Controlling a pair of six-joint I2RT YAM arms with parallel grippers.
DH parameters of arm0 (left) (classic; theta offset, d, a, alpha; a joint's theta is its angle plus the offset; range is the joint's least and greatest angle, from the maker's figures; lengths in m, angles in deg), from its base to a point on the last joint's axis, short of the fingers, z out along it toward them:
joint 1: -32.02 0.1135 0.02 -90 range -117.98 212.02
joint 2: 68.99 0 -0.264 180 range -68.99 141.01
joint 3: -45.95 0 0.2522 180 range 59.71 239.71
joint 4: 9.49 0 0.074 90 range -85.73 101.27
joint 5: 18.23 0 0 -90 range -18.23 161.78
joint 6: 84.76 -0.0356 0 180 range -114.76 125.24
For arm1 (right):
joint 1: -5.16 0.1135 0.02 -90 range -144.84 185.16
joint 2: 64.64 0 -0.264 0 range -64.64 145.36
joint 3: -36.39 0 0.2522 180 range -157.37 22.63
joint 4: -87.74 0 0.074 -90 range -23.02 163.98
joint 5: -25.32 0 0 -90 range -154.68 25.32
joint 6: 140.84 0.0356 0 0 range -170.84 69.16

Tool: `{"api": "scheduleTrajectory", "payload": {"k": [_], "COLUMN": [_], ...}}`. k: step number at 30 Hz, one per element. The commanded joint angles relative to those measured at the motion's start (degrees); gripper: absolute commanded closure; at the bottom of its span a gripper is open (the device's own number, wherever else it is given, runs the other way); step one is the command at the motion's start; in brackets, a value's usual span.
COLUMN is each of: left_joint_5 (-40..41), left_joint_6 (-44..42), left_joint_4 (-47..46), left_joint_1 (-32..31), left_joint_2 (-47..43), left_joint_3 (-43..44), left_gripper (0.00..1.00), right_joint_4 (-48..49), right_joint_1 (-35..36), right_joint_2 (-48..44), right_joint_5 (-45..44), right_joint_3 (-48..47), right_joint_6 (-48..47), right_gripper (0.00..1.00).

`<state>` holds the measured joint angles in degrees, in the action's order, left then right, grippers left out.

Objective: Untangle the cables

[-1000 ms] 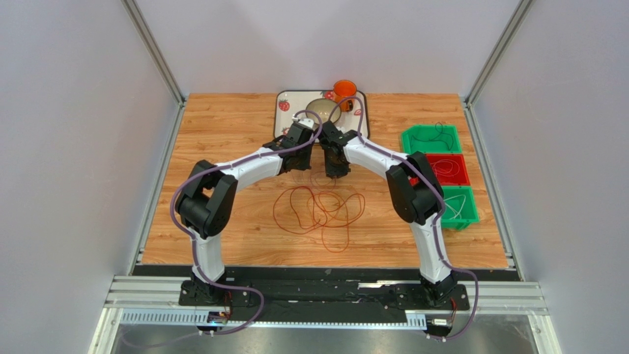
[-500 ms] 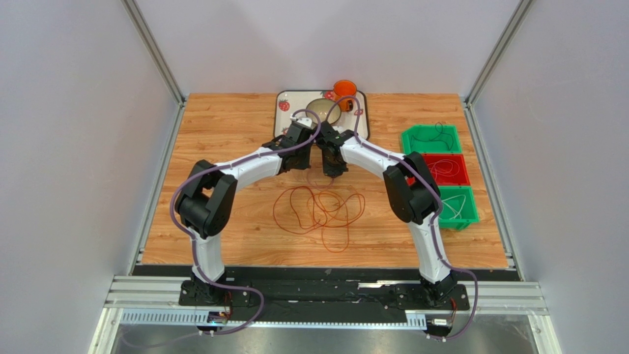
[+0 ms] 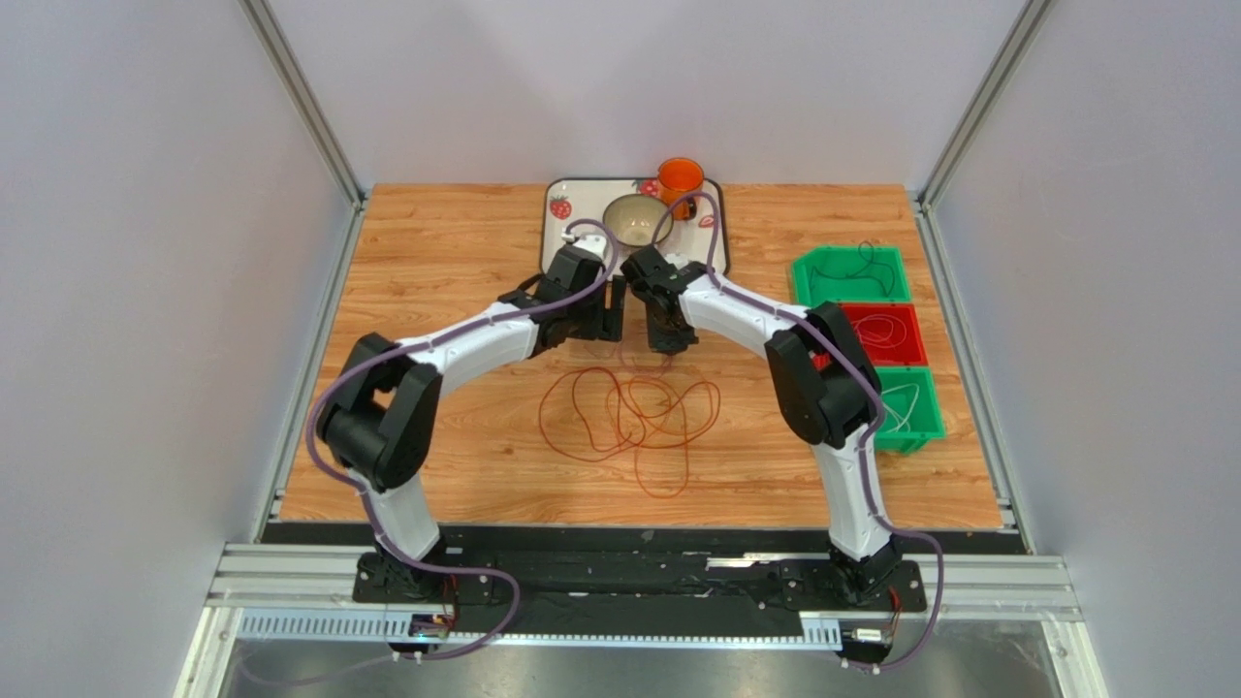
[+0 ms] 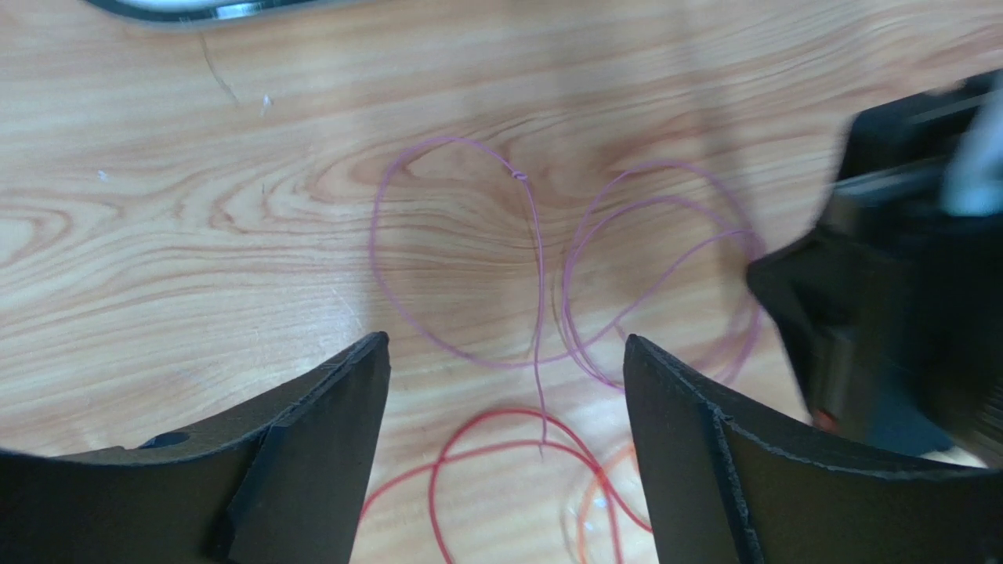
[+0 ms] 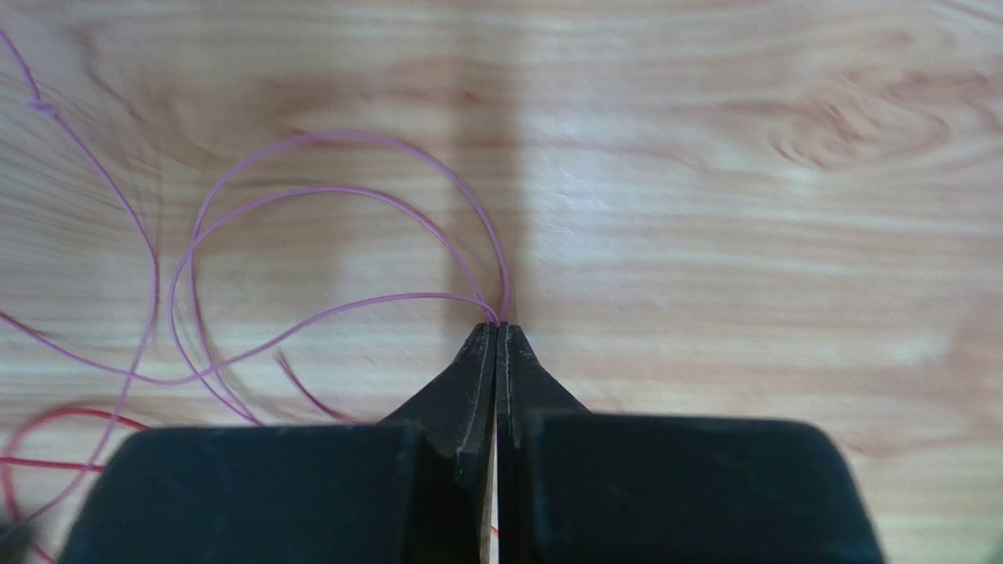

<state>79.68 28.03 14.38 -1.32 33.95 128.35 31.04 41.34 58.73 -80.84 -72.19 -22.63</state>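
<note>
Cables (image 3: 634,415) lie in a loose heap of red and orange loops on the table (image 3: 437,262), just on the near side of both grippers. Your right gripper (image 5: 497,335) is pinched fully closed, and the pink cable (image 5: 341,194) runs into its tips, so you have that strand. Your left gripper (image 4: 504,347) stands wide apart and holds nothing. The pink loops lie beneath and ahead of it, and a red cable (image 4: 495,425) lies right under its fingers.

Lift the right hand slowly and watch which loops follow. The pink one seems to cross the red, so a quick pull could tighten a snag. Bring the left hand down to pin the red if it drags.

Beyond both grippers a tray (image 3: 555,233) carries a bowl (image 3: 635,218) and an orange cup (image 3: 679,178), so keep the wrists short of them. The bins (image 3: 810,277), off to the right hand's outer side, stand side by side.
</note>
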Motion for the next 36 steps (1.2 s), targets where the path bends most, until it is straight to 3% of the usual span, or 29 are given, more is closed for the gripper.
{"api": "scheduleTrajectory", "payload": {"k": [1,9,18,21,27,30,36], "left_joint_5": [-3.7,-5.0,-1.4,1.5,6.0,6.0,4.6], "left_joint_6": [0.7,1.2,1.7,2.4,1.6,2.1,0.9], "left_joint_4": [-0.2,12.3,40.7,44.5,39.1,38.4,39.2], "left_joint_1": [0.1,0.0,0.1,0.0,0.1,0.0,0.0], "left_joint_2": [-11.3,-26.6,-48.5,-56.5,-69.3,-70.5,-68.2], "left_joint_3": [1.4,2.2,2.7,-0.1,-12.7,-16.3,-15.6], "left_gripper": [0.18,0.18,0.18,0.17,0.14,0.14,0.14], "right_joint_4": [-0.8,-2.0,-6.3,-8.5,-9.1,-9.8,-11.5], "right_joint_1": [-0.2,-0.4,-0.4,-0.6,-1.6,-2.7,-4.2], "right_joint_2": [-7.0,-15.9,-23.6,-25.6,-30.9,-33.3,-36.2], "right_joint_5": [-4.0,-7.0,-11.2,-13.0,-16.4,-17.4,-20.1], "right_joint_3": [2.5,4.8,1.0,-2.5,-6.9,-9.9,-16.8], "right_joint_6": [-0.6,-1.7,-4.3,-4.7,-6.8,-8.1,-10.1], "right_gripper": [1.0,1.0,1.0,1.0,1.0,1.0,1.0]}}
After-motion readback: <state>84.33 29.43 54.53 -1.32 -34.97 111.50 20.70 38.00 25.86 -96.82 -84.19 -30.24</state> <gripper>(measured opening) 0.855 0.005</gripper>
